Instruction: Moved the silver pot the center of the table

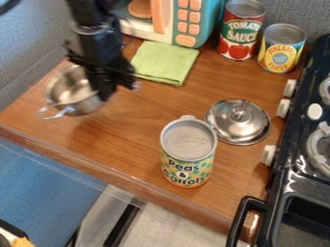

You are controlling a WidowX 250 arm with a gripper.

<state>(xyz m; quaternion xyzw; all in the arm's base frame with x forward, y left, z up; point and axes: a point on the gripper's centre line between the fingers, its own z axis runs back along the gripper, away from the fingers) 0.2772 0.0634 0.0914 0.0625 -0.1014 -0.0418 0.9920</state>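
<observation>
Spread across most of the view, a brown wooden table (129,140), with a dark stove (297,144) along its right side. Hanging down from the top edge, over the table's left part, a black robot arm (90,29), with its claw (113,87) at the right-hand rim of the task's pot. Impossible to tell the claw's state, wide, narrow or clamped on the rim. At the top, toward the back of the table, a teal-and-white toy microwave (169,24) with orange buttons, just right of the arm. In the front part of the table, right of center, a green-and-yellow can (187,164), upright. Over toward the left end of the table, away from its center, the silver pot (67,89), lidless, with its inside in sight and a wire handle (59,112) toward the lower left; hard to tell any contact with the wood below. Flat in front of the microwave, a light green cloth (164,62). Between the green-and-yellow can and the stove, a shiny metal lid (226,128), knob up. Near the back, right of the microwave, a red can (241,34), upright, and just beside it, a shorter yellow-and-blue can (281,50). Along the stove's near side, small white knobs (268,155).
</observation>
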